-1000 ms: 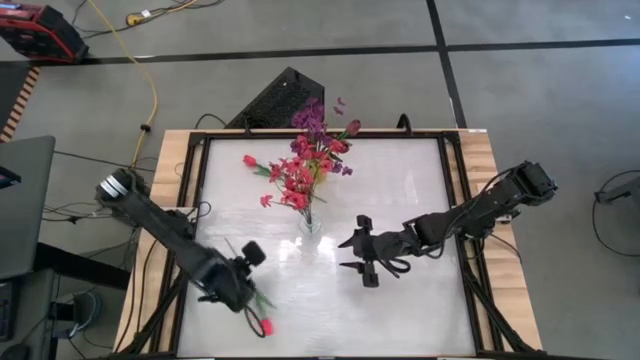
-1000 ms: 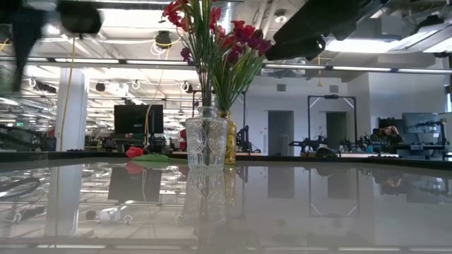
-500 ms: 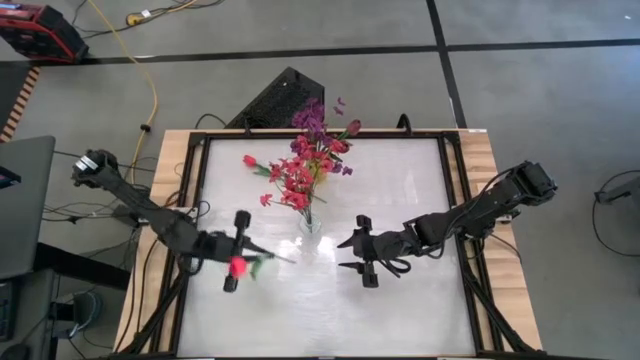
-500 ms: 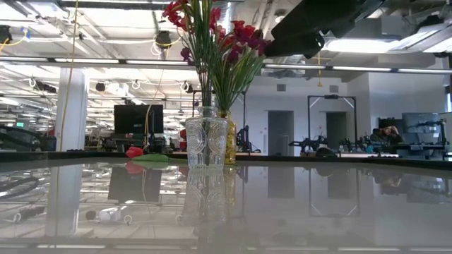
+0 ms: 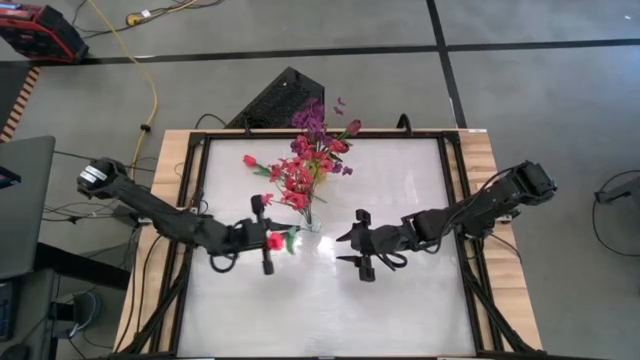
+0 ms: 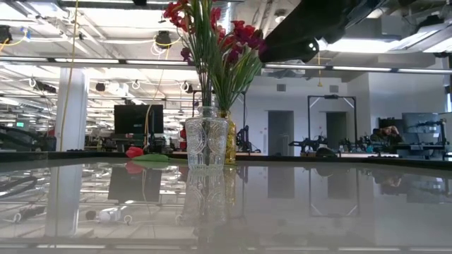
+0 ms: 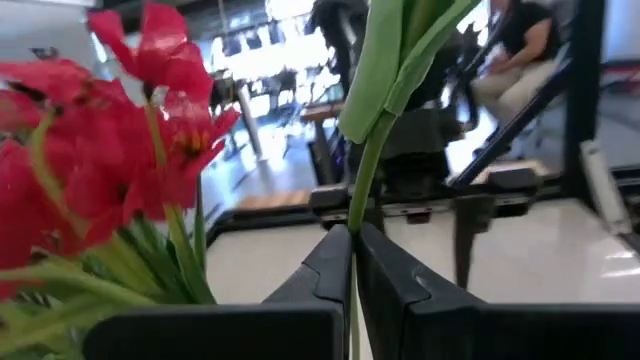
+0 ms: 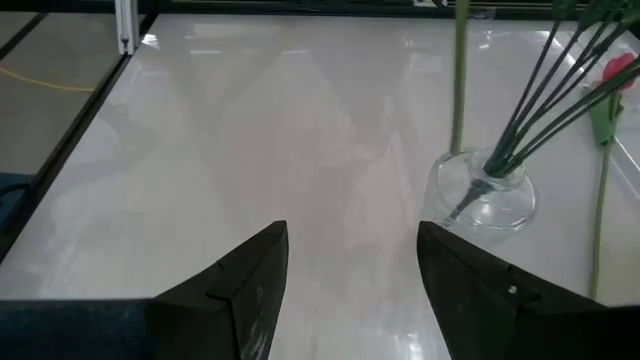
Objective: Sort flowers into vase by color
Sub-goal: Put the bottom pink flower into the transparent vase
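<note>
A clear glass vase [image 5: 310, 223] stands mid-table and holds purple and red-pink sprays [image 5: 312, 150] on green stems; it also shows in the low view [image 6: 206, 141] and the right wrist view [image 8: 485, 195]. My left gripper [image 5: 264, 236], just left of the vase, is shut on a red tulip [image 5: 275, 241]. My right gripper [image 5: 358, 247] hangs open to the right of the vase, touching nothing, its fingers [image 8: 250, 275] wide apart. A second red tulip [image 5: 249, 160] lies flat on the table toward the far left, seen also in the low view [image 6: 134, 151]. My left gripper pinches the tulip's thin green stem [image 7: 353, 235] between its two shut fingers [image 7: 325, 270], which lie across the stem. The fingers come level from the table's left, pointing at the vase. The tulip is lifted clear of the table, its green leaf [image 7: 385, 70] beyond the fingertips.
The red blossoms in the vase [image 7: 110, 150] are close beside my left gripper. A wooden frame [image 5: 170, 200] borders the white table. A dark box [image 5: 280, 100] sits beyond the far edge. Bare table surface [image 5: 330, 310] stretches along the near side.
My left gripper has carried the red tulip from the table's near-left corner up and toward the vase, turning until its fingers point right. The tulip, low by the near edge before, is now lifted clear beside the vase. The right arm has kept still.
</note>
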Available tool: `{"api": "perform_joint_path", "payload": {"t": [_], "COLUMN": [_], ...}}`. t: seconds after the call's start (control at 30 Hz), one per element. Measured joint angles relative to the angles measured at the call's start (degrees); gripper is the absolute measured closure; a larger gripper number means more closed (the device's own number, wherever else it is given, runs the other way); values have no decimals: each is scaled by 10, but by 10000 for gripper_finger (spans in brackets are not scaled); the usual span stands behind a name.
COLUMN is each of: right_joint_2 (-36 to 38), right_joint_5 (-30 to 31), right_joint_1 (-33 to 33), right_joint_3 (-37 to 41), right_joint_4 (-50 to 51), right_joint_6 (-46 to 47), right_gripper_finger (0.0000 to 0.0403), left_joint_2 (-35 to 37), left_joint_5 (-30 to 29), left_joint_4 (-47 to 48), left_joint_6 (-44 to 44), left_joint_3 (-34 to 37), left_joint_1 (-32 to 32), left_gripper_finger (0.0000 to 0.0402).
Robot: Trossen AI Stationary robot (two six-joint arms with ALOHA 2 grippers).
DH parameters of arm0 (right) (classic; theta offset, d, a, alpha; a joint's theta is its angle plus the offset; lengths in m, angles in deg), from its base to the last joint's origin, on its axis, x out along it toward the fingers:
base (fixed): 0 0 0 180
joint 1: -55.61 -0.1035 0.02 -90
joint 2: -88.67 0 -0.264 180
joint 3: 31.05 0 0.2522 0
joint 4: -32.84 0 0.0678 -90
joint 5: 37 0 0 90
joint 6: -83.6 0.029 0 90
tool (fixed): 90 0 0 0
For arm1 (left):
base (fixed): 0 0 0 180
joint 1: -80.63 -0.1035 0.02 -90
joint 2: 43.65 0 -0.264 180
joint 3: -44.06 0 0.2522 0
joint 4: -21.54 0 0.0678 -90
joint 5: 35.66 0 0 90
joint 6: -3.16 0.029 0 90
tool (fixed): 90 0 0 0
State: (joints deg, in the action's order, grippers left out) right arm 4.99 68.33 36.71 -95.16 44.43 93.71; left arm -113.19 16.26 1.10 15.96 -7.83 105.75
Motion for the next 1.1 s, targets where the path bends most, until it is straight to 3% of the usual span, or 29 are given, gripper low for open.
{"api": "perform_joint_path", "payload": {"t": [0.13,0.23,0.6,0.83,1.1], "right_joint_2": [0,0,0,0,0], "right_joint_5": [0,0,0,0,-2], "right_joint_1": [2,2,6,6,5], "right_joint_3": [0,0,0,0,0], "right_joint_4": [0,0,7,7,10], "right_joint_6": [0,0,-1,-2,-1], "right_gripper_finger": [154,154,154,154,154], "left_joint_2": [-27,-51,-73,-79,-94], "left_joint_5": [-9,-23,-108,-75,-81], "left_joint_4": [143,197,267,276,287], "left_joint_6": [-48,-61,-56,-91,-92], "left_joint_3": [-68,-102,-150,-149,-149], "left_joint_1": [-11,-12,-14,-30,-34], "left_gripper_finger": [401,401,401,401,401]}}
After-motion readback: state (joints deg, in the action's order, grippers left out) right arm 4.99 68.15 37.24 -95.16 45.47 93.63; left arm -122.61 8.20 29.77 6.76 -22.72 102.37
